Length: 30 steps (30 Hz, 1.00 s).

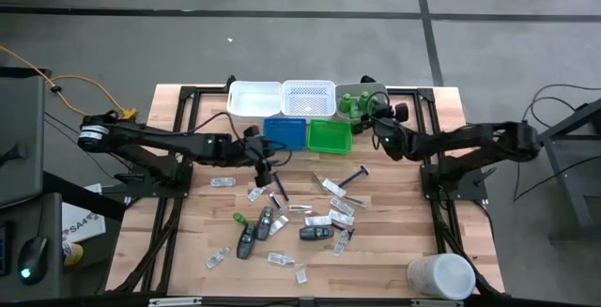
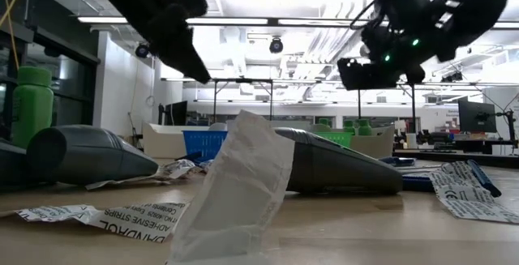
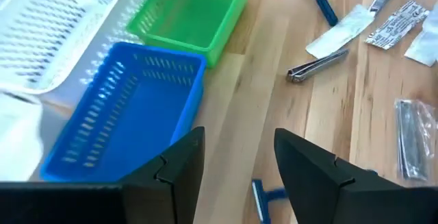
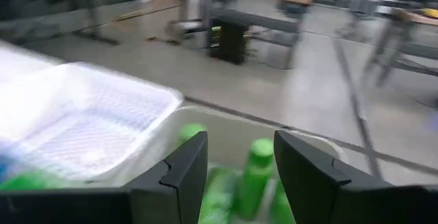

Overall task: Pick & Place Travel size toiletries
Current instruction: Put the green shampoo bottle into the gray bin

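Left gripper (image 3: pixel 236 157) fingers apart over a blue razor beside blue tray (image 3: pixel 126 118); green tray (image 3: pixel 195 13) behind it, nail clipper (image 3: pixel 317 65) and packets (image 3: pixel 340 32) beyond.

Table (image 1: pixel 394 260): pale wood planks, matt, visible grain and seams.
Blue tray (image 3: pixel 130 114): moulded plastic, slotted walls, slight sheen.
Green tray (image 3: pixel 195 11): the same slotted plastic, translucent and glossy.
White trays (image 1: pixel 282 99): plastic, the right one perforated, matt.
Nail clipper (image 3: pixel 318 65): bright polished metal.
Flat packets (image 3: pixel 400 24): crinkled printed paper or film; the strip packet (image 2: pixel 105 216) in the low view is creased white paper with dark lettering.
Dark grey oblong pieces (image 2: pixel 336 164): smooth matt plastic.
Green bottles (image 4: pixel 254 169): smooth plastic.
Large white container (image 1: pixel 439 275): smooth, matt white.
Left gripper (image 3: pixel 236 162) fingers (image 3: pixel 181 162): dark matt plastic.
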Tool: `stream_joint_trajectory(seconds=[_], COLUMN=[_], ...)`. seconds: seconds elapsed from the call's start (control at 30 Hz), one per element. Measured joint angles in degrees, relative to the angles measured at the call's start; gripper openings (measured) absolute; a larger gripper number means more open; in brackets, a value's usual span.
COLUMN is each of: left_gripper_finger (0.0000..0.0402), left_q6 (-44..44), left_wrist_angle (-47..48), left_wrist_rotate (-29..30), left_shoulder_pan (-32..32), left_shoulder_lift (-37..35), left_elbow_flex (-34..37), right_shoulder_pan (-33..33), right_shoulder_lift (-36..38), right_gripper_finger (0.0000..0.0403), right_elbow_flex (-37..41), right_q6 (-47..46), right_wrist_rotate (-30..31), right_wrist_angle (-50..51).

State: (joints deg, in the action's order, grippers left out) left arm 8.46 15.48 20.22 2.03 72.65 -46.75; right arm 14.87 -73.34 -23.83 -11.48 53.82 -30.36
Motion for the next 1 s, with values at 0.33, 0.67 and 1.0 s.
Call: stream_joint_trajectory(seconds=[0.33,0.67,1.0], left_gripper_finger=[0.0175,0.0175,0.0175], left_q6=[15.4,29.6,40.3], left_wrist_angle=[16.3,20.4,27.2], left_wrist_rotate=[15.1,24.5,21.1], left_shoulder_pan=[17.2,31.8,40.2], left_shoulder_lift=[-5.8,-6.9,-6.9], left_elbow_flex=[0.1,0.1,0.1], right_shoulder_pan=[-9.2,-13.0,-15.9], right_shoulder_lift=[6.3,6.3,6.3], right_gripper_finger=[0.0162,0.0162,0.0162], right_elbow_flex=[0.0,0.0,0.0], right_q6=[6.5,6.8,-1.5], right_wrist_rotate=[-0.4,-3.1,-7.8], right_wrist_angle=[4.2,7.0,10.3])
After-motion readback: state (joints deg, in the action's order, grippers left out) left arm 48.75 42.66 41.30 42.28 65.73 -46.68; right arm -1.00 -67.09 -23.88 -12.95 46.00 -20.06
